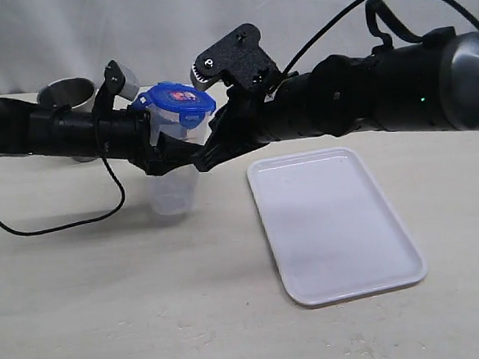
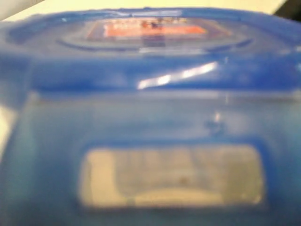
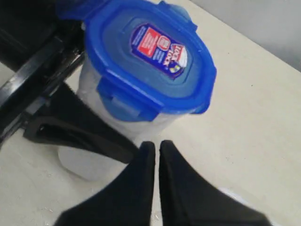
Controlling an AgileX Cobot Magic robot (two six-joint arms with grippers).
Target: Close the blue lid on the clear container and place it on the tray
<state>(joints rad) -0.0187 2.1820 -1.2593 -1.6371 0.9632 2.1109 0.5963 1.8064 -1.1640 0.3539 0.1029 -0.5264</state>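
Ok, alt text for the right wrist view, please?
A blue lid with a red-white sticker sits on the clear container. The right gripper, shut and empty, points at its near side; the left gripper's black fingers flank the container.

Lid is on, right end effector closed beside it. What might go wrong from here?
1. A side tab of the blue lid looks flared, not snapped; the lid may pop off in transit.
2. The shut right end effector points at the clear container; a push could twist it in the left end effector's hold.
3. The tray lies on the right arm's side; the arms may clash.
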